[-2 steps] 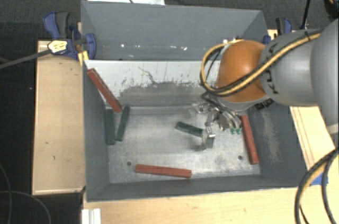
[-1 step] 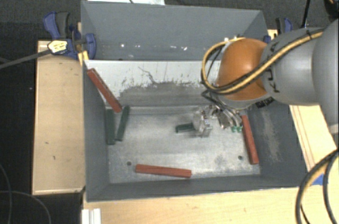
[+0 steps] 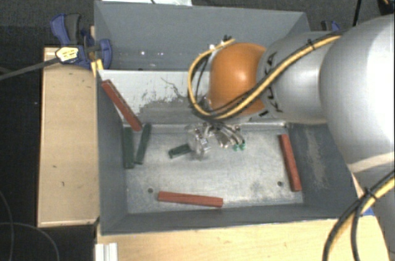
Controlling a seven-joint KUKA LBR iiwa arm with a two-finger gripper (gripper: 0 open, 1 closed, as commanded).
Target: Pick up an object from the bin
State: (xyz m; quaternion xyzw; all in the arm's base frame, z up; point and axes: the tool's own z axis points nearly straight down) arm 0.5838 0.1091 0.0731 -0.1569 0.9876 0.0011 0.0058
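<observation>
Camera view: arm [image 3: 321, 74] comes in from the right, big silver link across the upper right. Wrist w/ orange cover [image 3: 234, 78] bends down into the bin [image 3: 203, 25]. Yellow & black cables [image 3: 196, 90] loop round the cover. Tool [image 3: 207, 141] points down, low over the bin floor, approx. mid-bin and nearer the back wall than the front. How far the tool is open: can't tell, its metal parts bunch together under the cover. Can't tell either whether it has hold of anything.

Counts: 3 red-brown sticks [image 3: 189, 198], 2 long dark green sticks [image 3: 128, 147], 1 short dark green block [image 3: 179, 151].

Rel. to tool:
- Short dark green block lies flat, slightly tilted, just left of the tool. It is the nearest thing, its right end right by the tool. Touching or not, can't tell.
- Long dark green sticks are further left, past the block, side by side near the left wall.
- Red-brown sticks: one up-left of the tool, slanted along the left wall w/ its lower end by the green pair. One well in front of the tool, flat by the front wall. One right of the tool, well apart, along the right wall.
</observation>
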